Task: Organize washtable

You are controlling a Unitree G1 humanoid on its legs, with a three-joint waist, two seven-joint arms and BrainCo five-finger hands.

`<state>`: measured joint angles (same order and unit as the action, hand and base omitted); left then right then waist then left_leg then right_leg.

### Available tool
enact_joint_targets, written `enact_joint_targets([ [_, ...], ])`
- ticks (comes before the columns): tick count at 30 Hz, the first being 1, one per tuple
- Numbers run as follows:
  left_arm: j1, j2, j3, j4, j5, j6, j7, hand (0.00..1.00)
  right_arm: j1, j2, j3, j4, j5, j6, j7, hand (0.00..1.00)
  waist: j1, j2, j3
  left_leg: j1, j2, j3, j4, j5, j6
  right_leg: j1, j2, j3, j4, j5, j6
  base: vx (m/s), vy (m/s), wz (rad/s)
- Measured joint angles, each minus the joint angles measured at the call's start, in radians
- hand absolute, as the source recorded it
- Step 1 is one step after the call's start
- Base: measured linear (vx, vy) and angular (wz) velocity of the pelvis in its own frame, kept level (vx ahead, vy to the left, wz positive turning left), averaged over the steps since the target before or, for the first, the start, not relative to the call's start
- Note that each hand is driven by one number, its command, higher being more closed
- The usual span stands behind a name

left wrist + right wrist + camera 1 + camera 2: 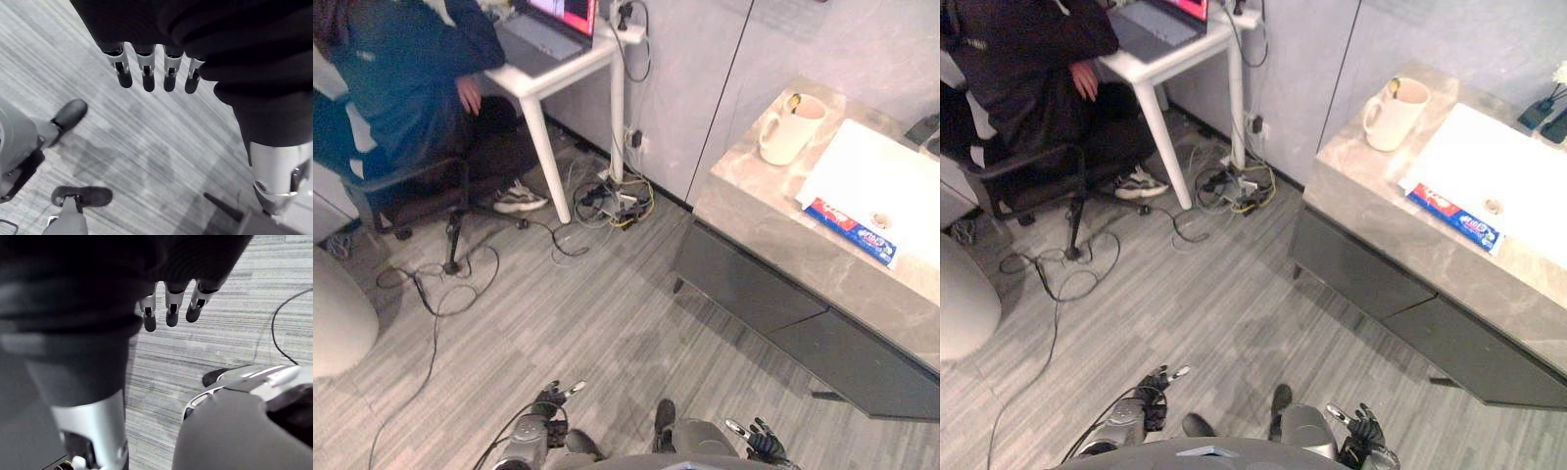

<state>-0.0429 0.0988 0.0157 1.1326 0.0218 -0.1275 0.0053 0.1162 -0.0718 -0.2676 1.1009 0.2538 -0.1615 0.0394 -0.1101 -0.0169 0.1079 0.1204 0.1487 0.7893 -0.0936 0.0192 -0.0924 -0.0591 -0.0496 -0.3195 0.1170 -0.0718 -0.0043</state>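
Low at the near edge of your head view, both hands hang over the floor (pixel 607 323), well apart from the counter (pixel 773 211). Your left hand (pixel 548 399) has its fingers (pixel 146 78) straight and slack, side by side, holding nothing. Your right hand (pixel 766 446) is the same: fingers (pixel 171 316) straight, touching nothing.

Between you and the counter's dark front lies a broad stretch of grey planking. The counter runs off to your right, and its stone top ends in a corner beside the wall.

On it, from the largest down:
- one white basin (pixel 876 171);
- one cream mug (pixel 790 127) near the far corner, with something poking above its rim;
- one flat red-and-blue toothpaste box (pixel 850 231) lying along the basin's near edge.

Far to your left, one person (pixel 401 69) sits on a chair (pixel 411 186) — and a tangle of cables (pixel 617 201) lies on the floor between them and the counter.
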Motion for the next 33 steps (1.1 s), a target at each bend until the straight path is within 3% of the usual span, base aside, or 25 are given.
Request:
enact_joint_targets([
  [3, 0.005, -0.001, -0.027, -0.015, 0.003, -0.003, -0.002, 0.00, -0.003, -0.001, 0.001, 0.010, 0.001, -0.001, 0.000, 0.00, 0.011, -0.001, -0.016, -0.029, 0.089, 0.014, 0.233, -0.113, -0.020, 0.030, 0.014, 0.025, -0.008, -0.010, -0.015, 0.09, -0.091, -0.28],
  [4, 0.010, -0.003, -0.027, -0.019, 0.004, -0.003, -0.005, 0.00, -0.003, -0.005, 0.003, 0.012, 0.001, 0.000, 0.000, 0.00, 0.013, 0.002, -0.016, -0.060, 0.169, 0.011, 0.429, -0.176, -0.013, 0.056, 0.028, 0.047, -0.009, -0.023, -0.022, 0.03, -0.047, -0.40],
  [5, 0.020, -0.003, -0.024, -0.021, 0.004, -0.003, -0.006, 0.00, -0.003, -0.008, 0.004, 0.012, 0.001, 0.000, 0.000, 0.00, 0.013, 0.007, -0.015, -0.079, 0.218, 0.004, 0.540, -0.196, -0.005, 0.071, 0.040, 0.060, -0.009, -0.028, -0.023, 0.02, -0.082, -0.70],
  [6, 0.046, -0.006, -0.010, -0.026, 0.004, -0.002, -0.007, 0.00, -0.002, -0.014, 0.003, 0.014, 0.001, 0.000, 0.001, 0.00, 0.014, 0.024, -0.003, -0.110, 0.322, -0.034, 0.755, -0.192, 0.019, 0.110, 0.067, 0.091, -0.006, -0.034, -0.031, 0.00, -0.090, -0.88],
  [7, 0.068, -0.012, 0.002, -0.028, 0.004, 0.001, -0.010, 0.00, -0.003, -0.024, 0.004, 0.024, 0.000, 0.000, 0.001, 0.00, 0.018, 0.042, 0.008, -0.126, 0.375, -0.101, 0.883, -0.157, 0.075, 0.141, 0.088, 0.125, 0.000, -0.038, -0.038, -0.04, -0.121, -1.32],
  [8, 0.083, -0.012, 0.029, -0.035, 0.004, 0.001, -0.011, 0.00, -0.003, -0.041, 0.005, 0.040, -0.001, 0.001, 0.002, 0.00, 0.026, 0.073, 0.014, -0.163, 0.392, -0.232, 0.981, -0.078, 0.118, 0.166, 0.110, 0.180, 0.009, -0.044, -0.043, -0.10, -0.194, -1.70],
  [9, 0.099, -0.023, 0.062, -0.034, -0.003, 0.000, -0.009, 0.00, 0.009, -0.051, 0.015, 0.042, -0.002, 0.001, 0.003, 0.00, 0.045, 0.072, 0.011, -0.177, 0.361, -0.338, 1.028, 0.027, 0.102, 0.172, 0.118, 0.250, 0.028, -0.052, -0.046, -0.16, -0.250, -1.68],
  [10, 0.108, -0.022, 0.076, -0.033, -0.005, -0.001, -0.008, 0.00, 0.011, -0.051, 0.018, 0.042, -0.002, 0.001, 0.003, 0.00, 0.050, 0.075, 0.010, -0.183, 0.337, -0.389, 1.041, 0.090, 0.088, 0.171, 0.116, 0.287, 0.040, -0.058, -0.050, -0.20, -0.294, -1.78],
  [11, 0.122, -0.012, 0.107, -0.034, -0.005, -0.009, -0.007, 0.00, 0.007, -0.048, 0.024, 0.039, -0.003, 0.001, 0.004, 0.00, 0.053, 0.068, 0.009, -0.212, 0.276, -0.488, 1.082, 0.124, 0.057, 0.162, 0.108, 0.363, 0.055, -0.077, -0.067, -0.22, -0.224, -1.46],
  [12, 0.122, -0.021, 0.121, -0.036, -0.005, -0.010, -0.005, 0.00, 0.006, -0.058, 0.021, 0.040, -0.007, 0.004, 0.002, 0.00, 0.053, 0.080, 0.017, -0.235, 0.223, -0.557, 1.092, -0.038, 0.029, 0.156, 0.114, 0.405, 0.065, -0.080, -0.071, -0.30, -0.151, -1.65],
  [13, 0.122, -0.033, 0.145, -0.037, -0.010, -0.015, -0.003, 0.00, 0.008, -0.068, 0.021, 0.041, -0.008, 0.015, 0.003, 0.00, 0.056, 0.092, 0.025, -0.259, 0.144, -0.620, 1.024, -0.173, 0.025, 0.137, 0.113, 0.456, 0.080, -0.085, -0.073, -0.37, -0.080, -1.39],
  [14, 0.126, -0.036, 0.152, -0.037, -0.015, -0.019, 0.001, 0.00, 0.010, -0.069, 0.018, 0.039, -0.006, 0.017, 0.004, 0.00, 0.058, 0.093, 0.026, -0.276, 0.095, -0.654, 0.932, -0.223, 0.027, 0.118, 0.113, 0.493, 0.090, -0.087, -0.070, -0.34, -0.028, -1.23],
  [15, 0.128, -0.036, 0.156, -0.037, -0.015, -0.024, 0.006, 0.00, 0.010, -0.068, 0.018, 0.038, -0.007, 0.017, 0.004, 0.00, 0.060, 0.093, 0.026, -0.282, 0.068, -0.681, 0.855, -0.234, 0.030, 0.108, 0.114, 0.520, 0.094, -0.088, -0.069, -0.16, 0.016, -1.23],
  [16, 0.130, -0.039, 0.172, -0.043, -0.015, -0.026, 0.009, 0.00, 0.021, -0.068, 0.022, 0.030, -0.007, 0.013, 0.006, 0.00, 0.063, 0.094, 0.025, -0.279, 0.028, -0.732, 0.664, -0.232, 0.024, 0.086, 0.117, 0.559, 0.105, -0.091, -0.064, 0.05, 0.068, -1.23],
  [17, 0.128, -0.047, 0.185, -0.042, -0.015, -0.024, 0.014, 0.00, 0.028, -0.069, 0.023, 0.009, -0.007, 0.010, 0.006, 0.00, 0.063, 0.100, 0.023, -0.275, 0.011, -0.779, 0.496, -0.221, 0.016, 0.069, 0.131, 0.589, 0.111, -0.094, -0.056, 0.14, 0.096, -1.15],
  [18, 0.129, -0.050, 0.187, -0.041, -0.015, -0.024, 0.016, 0.00, 0.035, -0.071, 0.023, 0.000, -0.007, 0.009, 0.006, 0.00, 0.063, 0.107, 0.020, -0.276, 0.011, -0.794, 0.438, -0.207, 0.009, 0.060, 0.141, 0.604, 0.117, -0.099, -0.048, 0.19, 0.199, -1.04],
  [19, 0.126, -0.055, 0.195, -0.035, -0.016, -0.024, 0.018, 0.00, 0.044, -0.075, 0.024, 0.001, -0.008, 0.011, 0.005, 0.00, 0.064, 0.126, 0.016, -0.265, 0.014, -0.806, 0.412, -0.134, -0.015, 0.062, 0.161, 0.641, 0.141, -0.119, -0.025, 0.19, 0.201, -0.76],
  [22, 0.120, -0.045, 0.176, -0.033, -0.011, -0.022, 0.017, 0.00, 0.059, -0.061, 0.044, 0.002, -0.009, 0.012, 0.010, 0.00, 0.057, 0.082, -0.007, -0.240, -0.025, -0.736, 0.377, -0.160, 0.004, 0.058, 0.113, 0.692, 0.145, -0.149, 0.005, 0.20, 0.195, -0.53],
  [25, 0.092, -0.038, 0.087, -0.035, -0.002, -0.023, 0.015, 0.00, 0.063, -0.048, 0.041, 0.011, -0.008, 0.016, 0.030, 0.00, 0.054, 0.040, -0.036, -0.218, -0.103, -0.682, 0.315, -0.174, 0.028, 0.025, 0.040, 0.731, 0.168, -0.194, 0.037, 0.30, 0.145, -0.21],
  [27, 0.074, -0.047, 0.060, -0.037, -0.015, -0.023, 0.024, 0.00, 0.071, -0.044, 0.024, 0.012, -0.009, 0.020, 0.034, 0.00, 0.058, 0.031, -0.028, -0.176, -0.144, -0.652, 0.275, -0.180, 0.056, -0.022, 0.019, 0.746, 0.326, -0.220, 0.068, 0.30, 0.113, -0.26],
  [29, 0.073, -0.052, 0.046, -0.053, -0.021, -0.023, 0.028, 0.00, 0.073, -0.036, 0.018, -0.001, -0.008, 0.019, 0.035, 0.00, 0.050, 0.025, -0.023, -0.137, -0.155, -0.638, 0.266, -0.174, 0.068, -0.104, 0.045, 0.722, 0.549, -0.206, 0.094, 0.16, -0.009, -0.13],
  [30, 0.068, -0.050, 0.011, -0.077, -0.045, -0.023, 0.033, 0.00, 0.069, -0.027, 0.010, -0.006, -0.007, 0.018, 0.035, 0.00, 0.037, 0.021, -0.008, -0.090, -0.160, -0.641, 0.274, -0.184, 0.082, -0.181, 0.052, 0.672, 0.746, -0.150, 0.169, 0.08, -0.079, 0.07],
  [31, 0.054, -0.043, -0.012, -0.075, -0.049, -0.026, 0.035, 0.00, 0.067, -0.023, 0.001, -0.004, -0.007, 0.018, 0.036, 0.00, 0.036, 0.018, 0.006, -0.062, -0.159, -0.644, 0.271, -0.190, 0.088, -0.222, 0.046, 0.629, 0.832, -0.161, 0.155, 0.00, -0.108, 0.12],
  [32, 0.031, -0.044, -0.034, -0.072, -0.054, -0.026, 0.036, 0.00, 0.060, -0.026, 0.000, -0.003, -0.007, 0.018, 0.036, 0.00, 0.036, 0.013, 0.020, -0.025, -0.149, -0.647, 0.250, -0.191, 0.089, -0.262, 0.023, 0.571, 0.866, -0.188, 0.110, -0.06, -0.088, 0.15],
  [33, 0.027, -0.047, -0.037, -0.072, -0.053, -0.027, 0.036, 0.00, 0.058, -0.026, 0.000, -0.003, -0.007, 0.018, 0.036, 0.00, 0.036, 0.016, 0.020, -0.015, -0.140, -0.649, 0.239, -0.191, 0.089, -0.285, 0.009, 0.538, 0.856, -0.197, 0.094, -0.13, -0.091, 0.11],
])
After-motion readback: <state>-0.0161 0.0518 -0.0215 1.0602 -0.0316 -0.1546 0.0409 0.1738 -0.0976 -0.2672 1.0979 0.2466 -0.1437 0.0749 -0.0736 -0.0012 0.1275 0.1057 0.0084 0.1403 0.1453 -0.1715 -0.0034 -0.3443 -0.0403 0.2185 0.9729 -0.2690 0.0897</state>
